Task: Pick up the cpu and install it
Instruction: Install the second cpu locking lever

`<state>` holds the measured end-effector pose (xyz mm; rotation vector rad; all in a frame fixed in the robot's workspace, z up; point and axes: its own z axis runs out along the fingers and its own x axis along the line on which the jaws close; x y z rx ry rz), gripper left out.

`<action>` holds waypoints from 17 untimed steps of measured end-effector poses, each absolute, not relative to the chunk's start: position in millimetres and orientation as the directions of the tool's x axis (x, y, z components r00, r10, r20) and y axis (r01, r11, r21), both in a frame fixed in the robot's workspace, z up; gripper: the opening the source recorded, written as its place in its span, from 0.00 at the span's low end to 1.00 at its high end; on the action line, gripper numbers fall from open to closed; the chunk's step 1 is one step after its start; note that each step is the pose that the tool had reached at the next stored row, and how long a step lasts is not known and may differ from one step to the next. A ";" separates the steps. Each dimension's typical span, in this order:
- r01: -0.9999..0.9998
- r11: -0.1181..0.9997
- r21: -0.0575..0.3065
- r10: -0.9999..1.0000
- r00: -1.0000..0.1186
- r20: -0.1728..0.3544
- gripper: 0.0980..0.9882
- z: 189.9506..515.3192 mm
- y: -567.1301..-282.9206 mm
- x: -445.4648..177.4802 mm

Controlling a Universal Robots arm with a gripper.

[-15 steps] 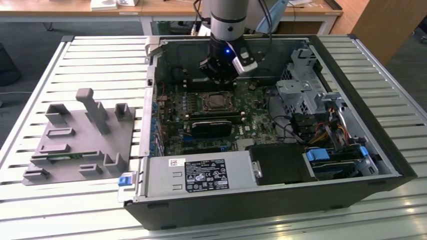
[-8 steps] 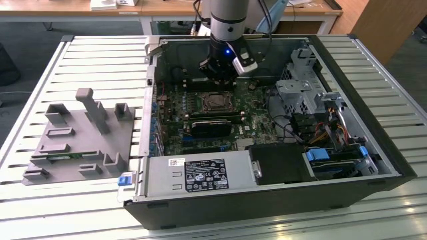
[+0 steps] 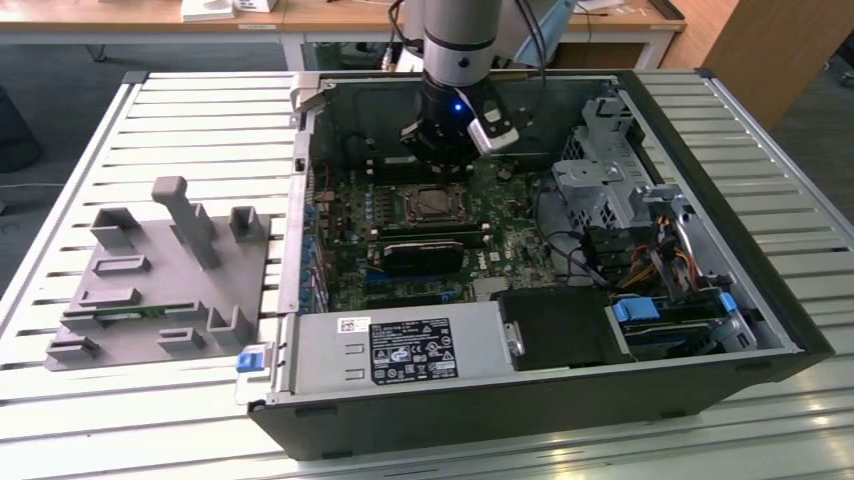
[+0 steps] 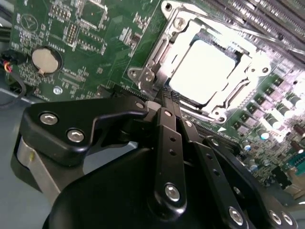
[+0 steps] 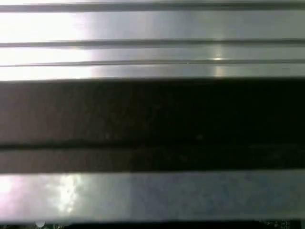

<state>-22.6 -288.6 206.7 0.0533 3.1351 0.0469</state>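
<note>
**Robot gripper above a CPU resting in its motherboard socket**

An open desktop computer case (image 3: 534, 300) lies on its side on a slatted metal table (image 3: 200, 130). The robot arm reaches down into the case, and its gripper (image 3: 441, 150) hangs over the far part of the green motherboard (image 3: 441, 230). In the second wrist view, the gripper (image 4: 167, 98) has its two black fingers (image 4: 164, 124) pressed together with nothing between them.

The cpu (image 4: 202, 71) sits inside the metal socket frame (image 4: 157, 57) on the motherboard, just beyond the fingertips. It lies flat, silvery top facing up and glaring white under the light. It is square, so it has no long axis; its edges run parallel to the frame. In the exterior view the cpu (image 3: 430, 205) appears as a small square just nearer the camera than the gripper.

Judging by this, the chip is already placed and the install step looks nearly or fully done. A grey parts holder (image 3: 154, 280) stands on the table at the exterior view's left.
</note>
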 end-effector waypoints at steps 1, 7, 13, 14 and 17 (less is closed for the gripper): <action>0.034 0.999 0.030 0.034 -0.999 -0.005 0.01 206.6 -289.6 -22.6; 0.034 0.999 0.031 0.034 -0.999 -0.005 0.01 209.3 -292.1 -22.6; 0.034 0.999 0.033 0.034 -0.999 -0.005 0.01 228.7 -292.2 -23.0; 0.034 0.999 0.033 0.034 -0.999 -0.005 0.01 232.8 -292.2 -23.0; 0.034 0.999 0.033 0.034 -0.999 -0.005 0.01 237.7 -292.3 -23.1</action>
